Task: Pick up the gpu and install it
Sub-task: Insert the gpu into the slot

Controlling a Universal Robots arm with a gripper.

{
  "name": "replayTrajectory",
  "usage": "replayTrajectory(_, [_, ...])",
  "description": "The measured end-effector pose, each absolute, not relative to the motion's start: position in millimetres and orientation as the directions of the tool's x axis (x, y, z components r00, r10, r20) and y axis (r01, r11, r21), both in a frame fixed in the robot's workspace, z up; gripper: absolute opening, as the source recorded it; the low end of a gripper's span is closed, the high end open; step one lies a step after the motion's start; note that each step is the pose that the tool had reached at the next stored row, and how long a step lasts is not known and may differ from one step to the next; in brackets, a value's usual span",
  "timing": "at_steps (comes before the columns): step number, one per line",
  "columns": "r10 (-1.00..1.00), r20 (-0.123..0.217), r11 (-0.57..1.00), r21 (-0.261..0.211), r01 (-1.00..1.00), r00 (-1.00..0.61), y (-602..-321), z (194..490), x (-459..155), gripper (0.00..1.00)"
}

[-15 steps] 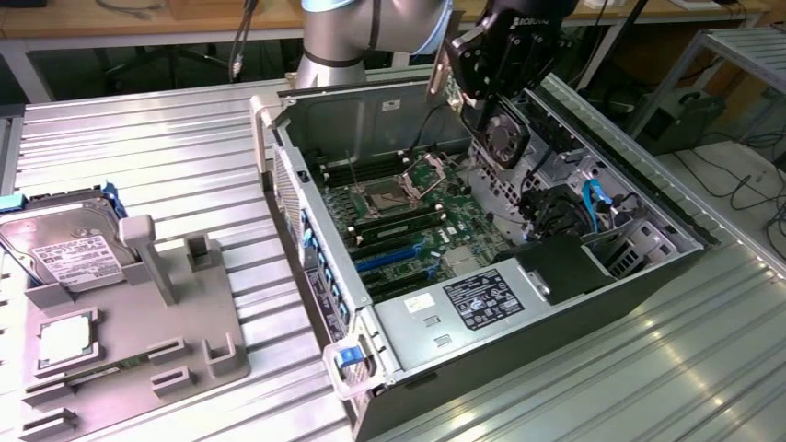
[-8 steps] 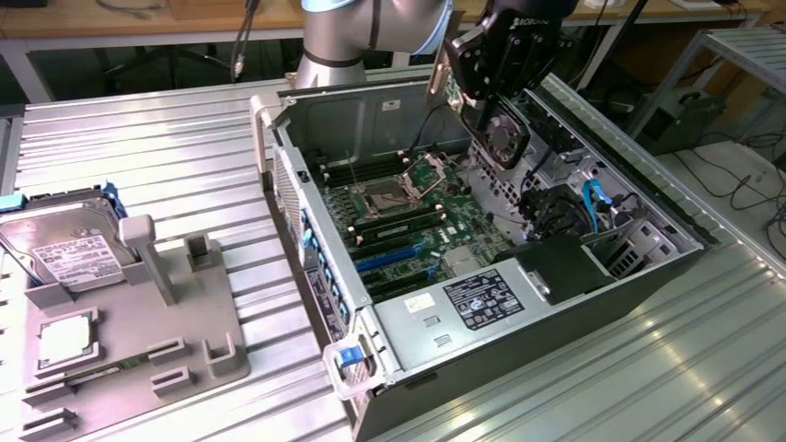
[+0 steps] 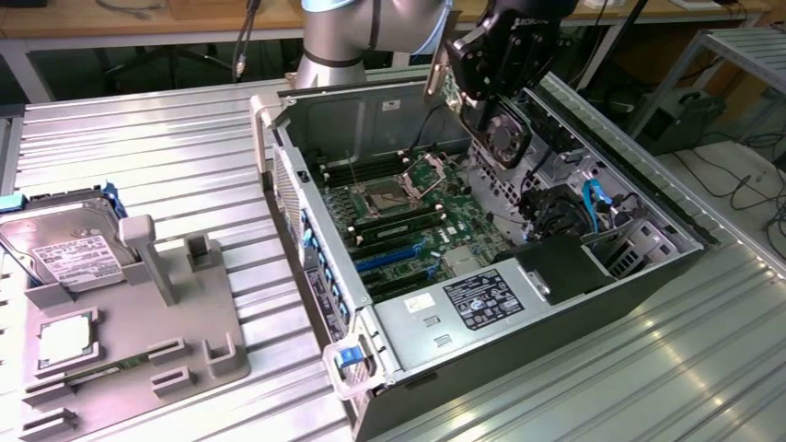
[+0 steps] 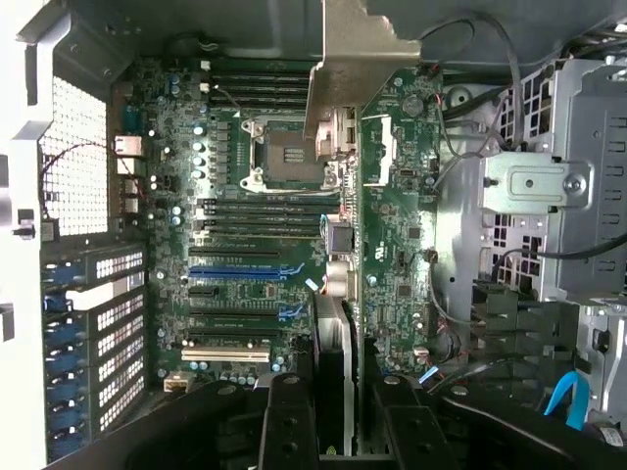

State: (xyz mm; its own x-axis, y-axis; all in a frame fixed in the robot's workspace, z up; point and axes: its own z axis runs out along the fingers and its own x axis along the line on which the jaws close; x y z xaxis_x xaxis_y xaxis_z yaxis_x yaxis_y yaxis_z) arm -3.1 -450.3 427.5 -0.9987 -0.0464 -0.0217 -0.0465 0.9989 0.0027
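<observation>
Currently the black two-fingered pincer (image 4: 345,423) is pinching the thin flat black gpu card (image 3: 503,134) with silver end bracket, holding it edge-down over the green motherboard (image 3: 418,223) inside the open grey computer case (image 3: 329,124), so seating is seemingly underway, calling for alignment with a blue slot (image 4: 245,274).

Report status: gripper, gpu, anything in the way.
Gripper shut on gpu. It hangs on edge over the open computer case, not seated. Blue cables off to the side, apart from it.
</observation>
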Motion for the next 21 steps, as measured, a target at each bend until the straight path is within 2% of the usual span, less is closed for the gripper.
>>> replayTrajectory(14, [-0.311, -0.022, 0.95, 0.003, -0.311, -0.95, -450.4, 427.4, -3.1, 0.28])
replayTrajectory(21, [-0.478, -0.022, 0.878, 0.003, -0.478, -0.878, -450.4, 427.4, -3.1, 0.28])
